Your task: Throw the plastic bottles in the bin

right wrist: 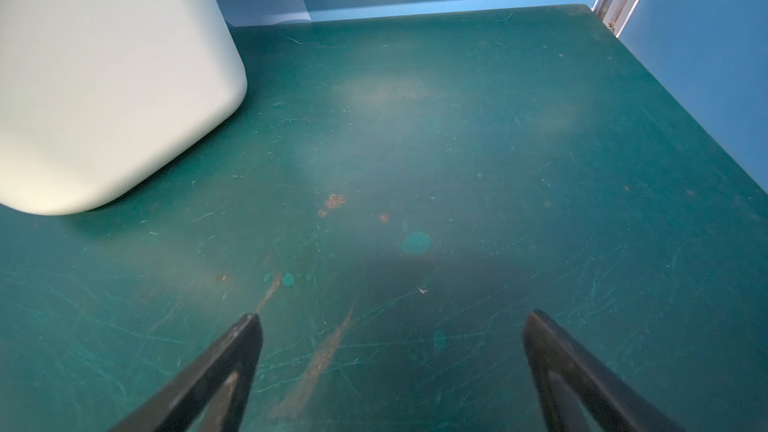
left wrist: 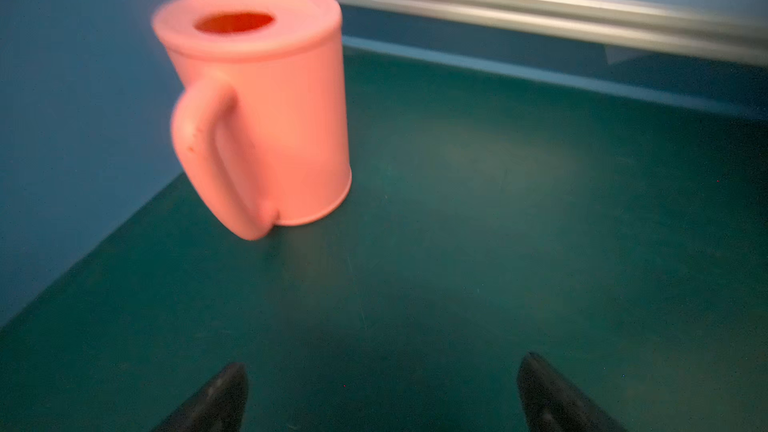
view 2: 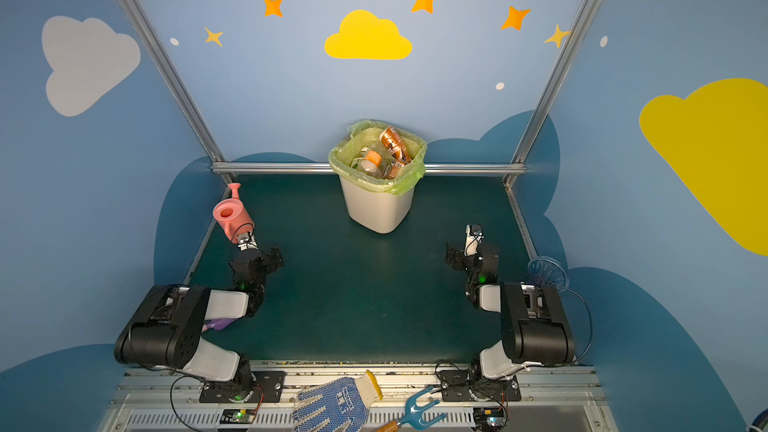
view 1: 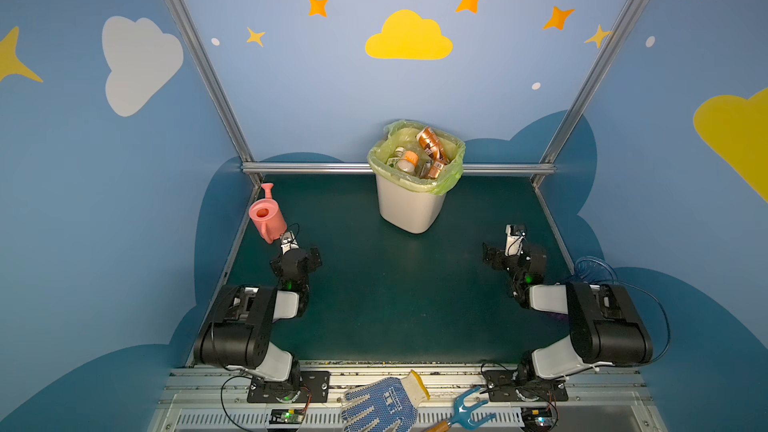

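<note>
My left gripper (left wrist: pixel 383 363): jaws spread wide, holding nothing; pink watering can (left wrist: pixel 266 110) ahead, apart. My right gripper (right wrist: pixel 394 315): jaws spread wide, holding nothing; bin (right wrist: pixel 104 76) near, untouched.

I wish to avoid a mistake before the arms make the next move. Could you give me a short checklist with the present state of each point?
1. Left tool open, holding nothing: ok.
2. Right tool open, holding nothing: ok.
3. Plastic bottles inside the bin: ok.
4. Bin upright: ok.
5. No bottle on the green table: none seen, but under the arms cannot tell.
6. Pink watering can apart from left tool: ok.
</note>
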Available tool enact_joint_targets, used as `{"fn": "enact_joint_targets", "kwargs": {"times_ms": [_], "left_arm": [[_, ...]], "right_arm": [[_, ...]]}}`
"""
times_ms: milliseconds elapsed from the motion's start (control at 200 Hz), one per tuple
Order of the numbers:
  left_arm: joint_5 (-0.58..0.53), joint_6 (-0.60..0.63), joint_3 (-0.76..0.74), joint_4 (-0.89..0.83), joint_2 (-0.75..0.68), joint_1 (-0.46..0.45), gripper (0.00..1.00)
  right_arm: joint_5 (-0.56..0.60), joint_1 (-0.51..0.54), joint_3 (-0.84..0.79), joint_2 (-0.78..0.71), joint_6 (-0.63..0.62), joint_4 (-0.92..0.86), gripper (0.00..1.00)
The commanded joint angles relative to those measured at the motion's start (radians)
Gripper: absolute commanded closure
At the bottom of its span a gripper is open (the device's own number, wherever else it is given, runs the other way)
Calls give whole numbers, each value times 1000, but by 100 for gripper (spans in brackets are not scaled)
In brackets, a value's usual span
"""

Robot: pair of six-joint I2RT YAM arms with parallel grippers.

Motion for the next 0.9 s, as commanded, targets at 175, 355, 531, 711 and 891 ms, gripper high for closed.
{"fn": "enact_joint_targets", "kwargs": {"times_ms": [175,355,531,711,891], "left_arm": [[146,12,94,-86,0,45,0],[146,11,97,-90,1,46,0],[146,11,97,-92,1,45,0],[146,11,98,-92,0,46,0],[146,11,97,-91,0,45,0]], "right_arm": [[21,12,20,-13,-15,-15,2],[24,13,21,-12,-15,-16,2],[24,13,22,-13,-16,-16,2],[24,13,20,-13,-15,-16,2],[28,15,25,-12,-17,-22,2]]}}
